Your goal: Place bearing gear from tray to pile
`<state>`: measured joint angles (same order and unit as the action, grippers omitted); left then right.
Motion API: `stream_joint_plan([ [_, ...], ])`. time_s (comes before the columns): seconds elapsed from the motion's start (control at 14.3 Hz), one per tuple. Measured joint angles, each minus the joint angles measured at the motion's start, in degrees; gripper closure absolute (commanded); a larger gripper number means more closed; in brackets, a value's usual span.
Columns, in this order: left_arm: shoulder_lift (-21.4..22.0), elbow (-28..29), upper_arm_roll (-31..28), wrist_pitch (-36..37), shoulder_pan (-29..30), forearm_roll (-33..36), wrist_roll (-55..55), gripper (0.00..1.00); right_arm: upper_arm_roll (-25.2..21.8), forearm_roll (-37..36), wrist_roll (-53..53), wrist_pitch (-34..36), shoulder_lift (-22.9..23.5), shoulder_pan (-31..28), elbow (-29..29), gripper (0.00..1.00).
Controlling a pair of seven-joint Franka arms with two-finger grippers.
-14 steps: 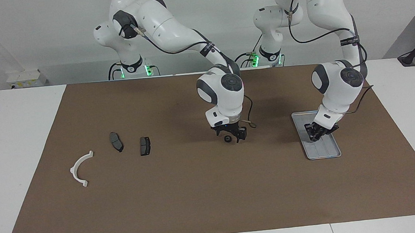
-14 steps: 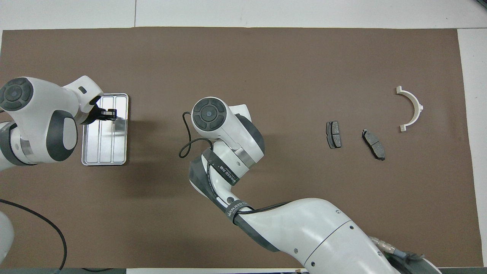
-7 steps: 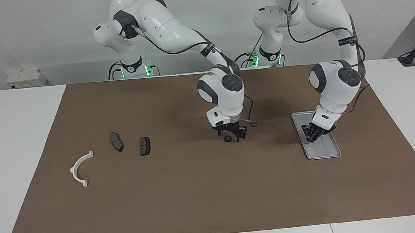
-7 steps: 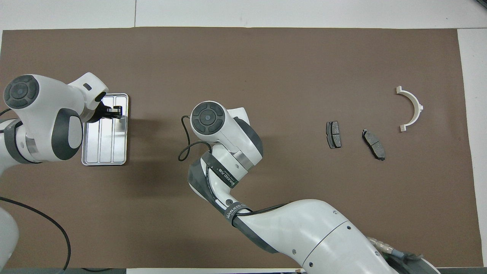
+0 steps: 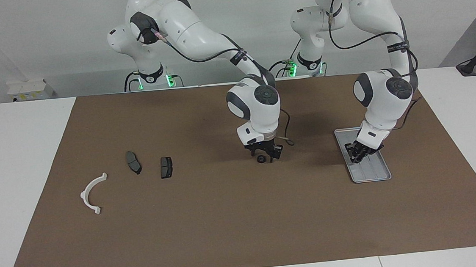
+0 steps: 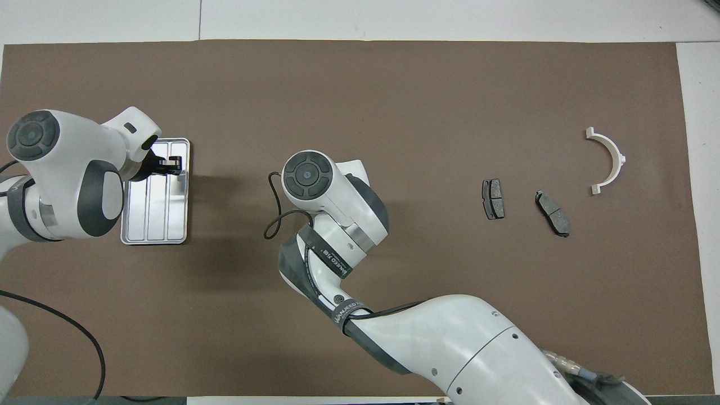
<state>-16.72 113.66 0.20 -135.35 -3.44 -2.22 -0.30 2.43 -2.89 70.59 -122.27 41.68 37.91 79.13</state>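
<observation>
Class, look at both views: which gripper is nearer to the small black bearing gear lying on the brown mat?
The right. The right gripper is low over the bearing gear at mid-table; the left gripper is over the tray, toward the left arm's end.

High facing view, steep overhead view

Glossy white arms (image 5: 187,23), grey joint caps, black cables, black tools.
</observation>
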Motion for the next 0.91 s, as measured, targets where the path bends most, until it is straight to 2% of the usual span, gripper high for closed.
stream_joint_plan([
  [0.14, 0.0, 0.0, -0.24, 0.0, 0.07, 0.0, -0.99, 1.0, 0.0, 0.0, 0.0, 0.0, -0.08, -0.02, 0.01, 0.72],
  [0.28, 0.0, 0.0, -0.1, 0.0, -0.02, 0.0, -0.87, 1.0, -0.03, 0.0, -0.01, 0.07, -0.5, -0.07, 0.15, 1.0],
  [0.56, 0.0, 0.0, 0.21, 0.0, -0.82, -0.03, 0.99, 1.0, -0.02, 0.0, -0.01, 0.04, -0.61, -0.06, 0.27, 1.0],
  [0.91, 0.0, 0.0, 0.34, -0.08, -5.62, -0.03, 7.75, 1.0, -0.24, -0.02, -0.03, 2.61, -0.78, -0.53, -0.89, 1.0],
])
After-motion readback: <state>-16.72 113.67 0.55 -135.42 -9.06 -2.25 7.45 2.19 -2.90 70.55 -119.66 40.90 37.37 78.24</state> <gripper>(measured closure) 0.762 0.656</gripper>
